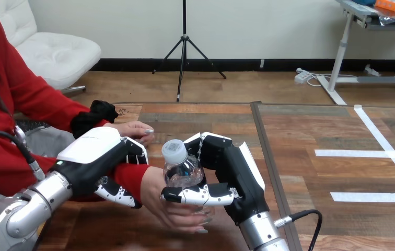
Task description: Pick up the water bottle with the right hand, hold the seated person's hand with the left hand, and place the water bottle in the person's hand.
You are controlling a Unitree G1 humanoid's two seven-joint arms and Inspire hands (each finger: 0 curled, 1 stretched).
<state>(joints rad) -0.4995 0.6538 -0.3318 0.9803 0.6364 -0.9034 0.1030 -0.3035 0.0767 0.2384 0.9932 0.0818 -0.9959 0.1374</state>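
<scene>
Right hand [232, 175]: fingers and thumb curled round the water bottle [184, 170], firm wrap. The bottle is clear with a white cap, roughly upright and off the table [300, 130], near its left-centre. Its base sits in the person's lower hand [172, 209], which is curled round it from the side, so both that hand and the robot's right hand are on the bottle.

Left hand [93, 154]: closed round the person's wrist [132, 177] at the red sleeve, white shell on top and fingers underneath.

The person's upper hand [132, 129] rests just behind the left hand.

Surface: wood planks with a dark seam [264, 151] running front to back, and white tape strips [365, 153] on the right section.
</scene>
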